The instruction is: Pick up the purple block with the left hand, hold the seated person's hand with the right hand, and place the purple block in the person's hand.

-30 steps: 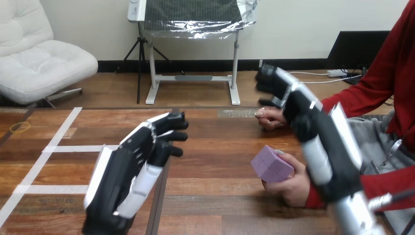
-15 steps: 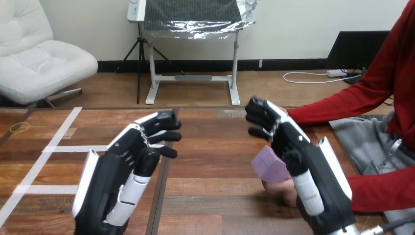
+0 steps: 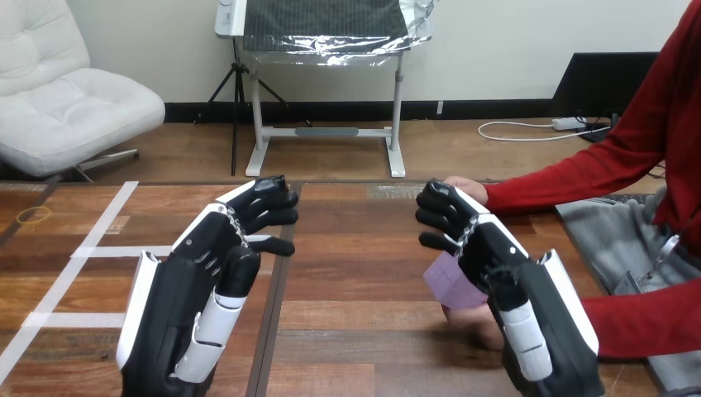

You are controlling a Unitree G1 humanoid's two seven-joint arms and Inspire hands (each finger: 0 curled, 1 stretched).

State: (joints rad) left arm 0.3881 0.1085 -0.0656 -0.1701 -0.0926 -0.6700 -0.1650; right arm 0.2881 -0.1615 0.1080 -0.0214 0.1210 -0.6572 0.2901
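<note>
The purple block (image 3: pixel 449 286) rests in the person's hand (image 3: pixel 469 319) low at the right of the table, partly hidden behind my right hand (image 3: pixel 493 257). That hand hovers in front of the block with its back toward me and its fingers loosely bent, holding nothing I can see. I cannot tell whether it touches the person's hand. The person's other hand (image 3: pixel 464 186) lies on the table just beyond my right fingertips. My left hand (image 3: pixel 213 266) floats over the table's left half, well apart from the block, fingers relaxed and empty.
White tape lines (image 3: pixel 101 248) cross the wooden table (image 3: pixel 355 248) at the left, with a small yellow ring (image 3: pixel 33 215) near the far left edge. A grey cloth (image 3: pixel 616 244) lies by the person at the right.
My right hand has dropped from high over the person's far hand down in front of the block and drawn toward me. My left hand has pulled back slightly. The block stays in the person's hand.
</note>
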